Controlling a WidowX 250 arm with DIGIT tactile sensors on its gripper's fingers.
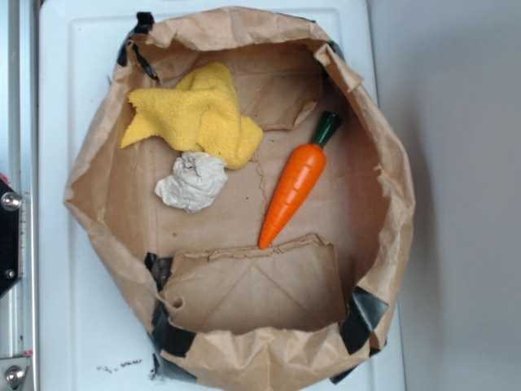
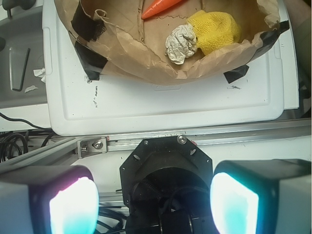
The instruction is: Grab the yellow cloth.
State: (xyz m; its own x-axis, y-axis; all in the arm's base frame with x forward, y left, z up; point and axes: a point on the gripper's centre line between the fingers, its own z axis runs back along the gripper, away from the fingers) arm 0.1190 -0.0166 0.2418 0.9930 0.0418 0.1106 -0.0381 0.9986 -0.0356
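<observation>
The yellow cloth (image 1: 199, 114) lies crumpled inside the brown paper bag (image 1: 383, 204), on its floor toward the far left, with its lower right fold touching an off-white paper wad (image 1: 192, 181). An orange toy carrot (image 1: 296, 186) rests to the right, apart from both.

In the wrist view the tool (image 2: 153, 197) has its fingers spread wide with nothing between them, and it sits well back from the bag, over the metal rail (image 2: 146, 141) beyond the white worktop (image 2: 161, 105).

The step in hand looks like the approach. To do it well, the tool should probably come down from above onto the raised, bunched middle of the cloth (the folds there give more to pinch than the flat corner at left), keeping to the side away from the wad so only fabric is caught.

The bag's rolled walls stand up all round, and the cloth sits near the far wall, so a steep descent seems safer than a sideways sweep. Open floor lies in the centre of the bag, between cloth and carrot.
</observation>
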